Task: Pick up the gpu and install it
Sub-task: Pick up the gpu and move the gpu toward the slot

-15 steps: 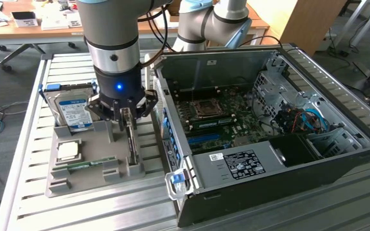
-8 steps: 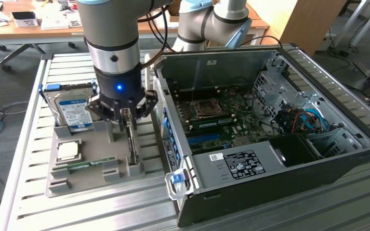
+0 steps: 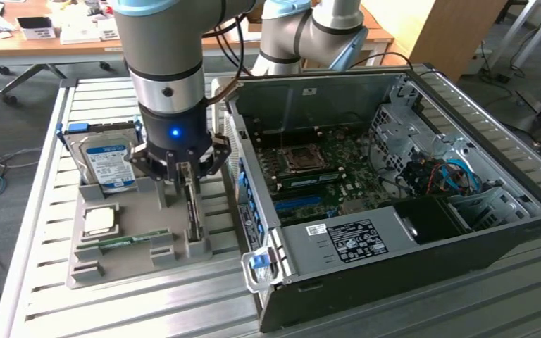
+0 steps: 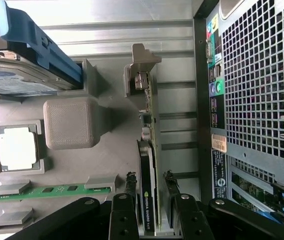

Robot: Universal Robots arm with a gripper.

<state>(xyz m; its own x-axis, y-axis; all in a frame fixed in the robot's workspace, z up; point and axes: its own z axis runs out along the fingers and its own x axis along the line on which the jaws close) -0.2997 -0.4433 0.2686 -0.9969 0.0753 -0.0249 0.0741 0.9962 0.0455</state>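
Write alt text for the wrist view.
The gripper straddles the gpu with open jaws; the card stands on edge in a gray holder tray. The tray also carries a hard drive, a processor chip and a green memory stick, beside the perforated computer case.

The slatted metal surface (image 3: pixel 158 310) carries a grey tray (image 3: pixel 120 264) at the exterior view's left, an open computer case (image 3: pixel 458 253) just beside it.
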